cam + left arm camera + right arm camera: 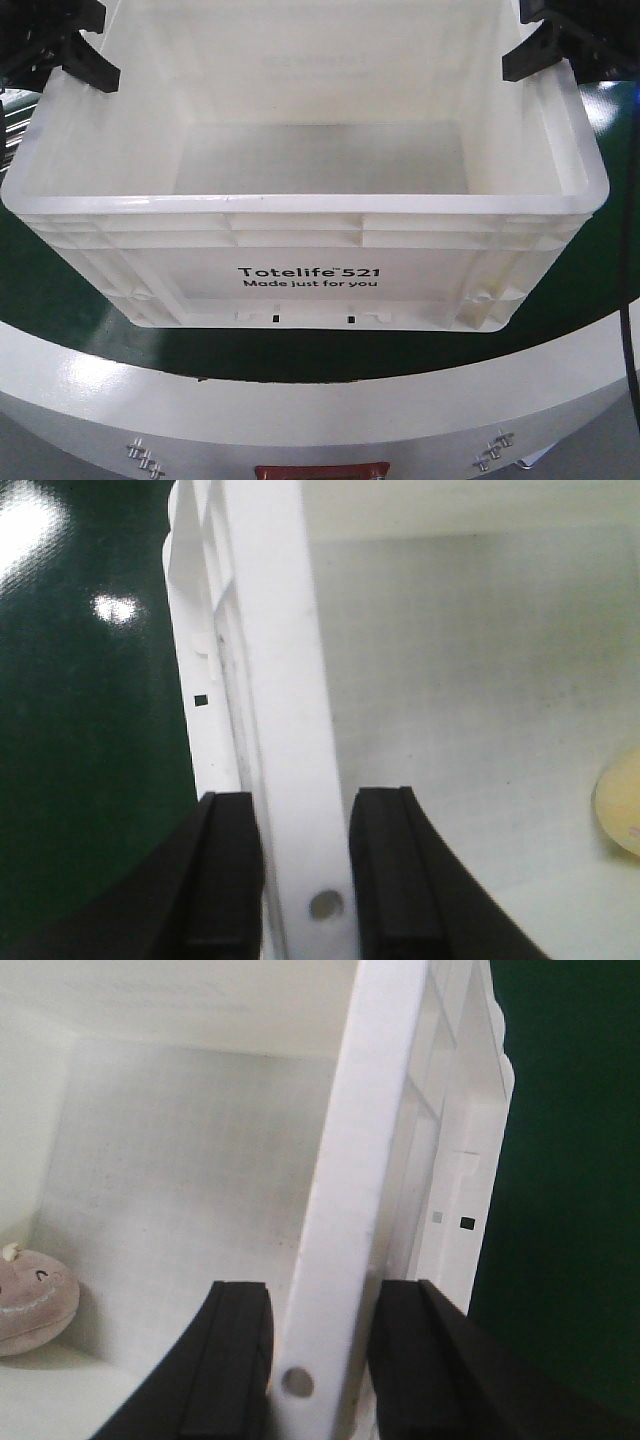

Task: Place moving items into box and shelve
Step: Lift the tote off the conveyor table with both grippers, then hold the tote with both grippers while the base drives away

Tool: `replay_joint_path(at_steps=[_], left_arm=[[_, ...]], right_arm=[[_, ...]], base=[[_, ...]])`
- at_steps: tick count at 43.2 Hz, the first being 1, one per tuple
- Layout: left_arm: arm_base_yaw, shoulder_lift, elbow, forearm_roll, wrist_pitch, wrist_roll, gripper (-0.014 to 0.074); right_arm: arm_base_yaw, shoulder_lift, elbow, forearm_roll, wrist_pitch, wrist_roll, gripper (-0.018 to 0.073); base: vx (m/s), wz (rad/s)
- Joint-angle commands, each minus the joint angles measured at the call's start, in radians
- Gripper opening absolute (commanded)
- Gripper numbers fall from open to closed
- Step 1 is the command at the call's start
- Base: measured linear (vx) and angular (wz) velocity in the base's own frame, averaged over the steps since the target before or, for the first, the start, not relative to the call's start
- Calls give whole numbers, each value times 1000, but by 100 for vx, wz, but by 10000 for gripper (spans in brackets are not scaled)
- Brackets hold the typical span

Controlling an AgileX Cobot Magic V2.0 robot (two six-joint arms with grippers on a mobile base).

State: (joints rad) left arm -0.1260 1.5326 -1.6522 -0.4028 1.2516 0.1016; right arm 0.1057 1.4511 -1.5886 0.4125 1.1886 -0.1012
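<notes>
The white box (300, 215), printed "Totelife 521", is held up above the green surface right in front of me. My left gripper (85, 60) sits on its left rim and my right gripper (545, 55) on its right rim. In the left wrist view the left gripper (305, 800) is shut on the box rim (270, 630), one finger outside and one inside. The right gripper (320, 1290) clamps the opposite rim (370, 1110) the same way. A yellow-orange plush toy (625, 815) and a pinkish-brown plush toy (30, 1300) lie on the box floor. The front view hides both toys.
The dark green tabletop (60, 290) runs round the box on both sides. A white curved edge (300, 400) with bolts lies below the box at the front. A black cable (630, 350) hangs down the right side.
</notes>
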Motion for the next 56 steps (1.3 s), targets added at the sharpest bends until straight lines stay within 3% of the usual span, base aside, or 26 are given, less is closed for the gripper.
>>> replay_joint_path(at_steps=[1, 56], left_arm=[[-36, -59, -50, -324, -74, -4, -3], [-36, -57, -50, -324, -74, -4, -3]], right_arm=[[27, -45, -43, 288, -92, -20, -3], [27, -45, -43, 288, -92, -20, -1]], base=[[-1, 0], [-12, 0]])
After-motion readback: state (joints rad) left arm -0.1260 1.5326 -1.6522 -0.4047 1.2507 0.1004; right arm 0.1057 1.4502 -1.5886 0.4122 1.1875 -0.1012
